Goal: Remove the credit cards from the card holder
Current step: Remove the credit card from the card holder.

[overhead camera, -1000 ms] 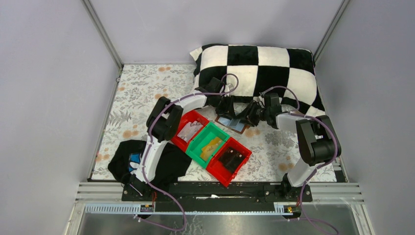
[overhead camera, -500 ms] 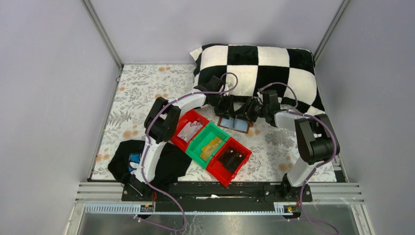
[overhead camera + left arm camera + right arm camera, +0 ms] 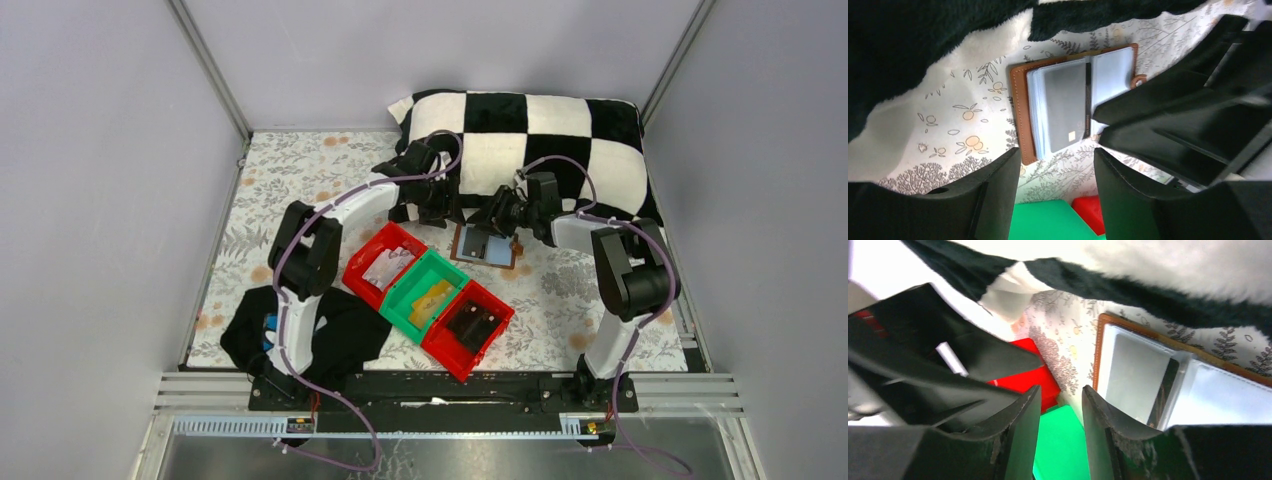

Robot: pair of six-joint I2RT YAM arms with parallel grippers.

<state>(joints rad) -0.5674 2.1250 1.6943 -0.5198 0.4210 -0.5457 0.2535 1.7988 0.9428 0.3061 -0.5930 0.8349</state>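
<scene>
The card holder (image 3: 487,246) lies open and flat on the floral tablecloth just in front of the pillow, with a brown leather rim and grey-blue panels. In the left wrist view the card holder (image 3: 1068,107) shows a grey credit card (image 3: 1063,105) with a small chip in its left pocket. The same holder (image 3: 1148,375) appears in the right wrist view, a pale card (image 3: 1135,372) inside. My left gripper (image 3: 432,208) hovers just left of it, open and empty (image 3: 1057,172). On the holder's far side, my right gripper (image 3: 497,215) is open and empty (image 3: 1060,407).
A checkered pillow (image 3: 540,140) lies behind the grippers. Three joined bins sit in front: red (image 3: 380,265), green (image 3: 430,292) with a yellow-tan piece, and red (image 3: 470,325) with a black boxy object. A black cloth (image 3: 300,335) lies near the left arm's base.
The card holder went from tilted between the two grippers to lying open and flat. My left gripper opened wider and drew back left toward the pillow. The right gripper also pulled back.
</scene>
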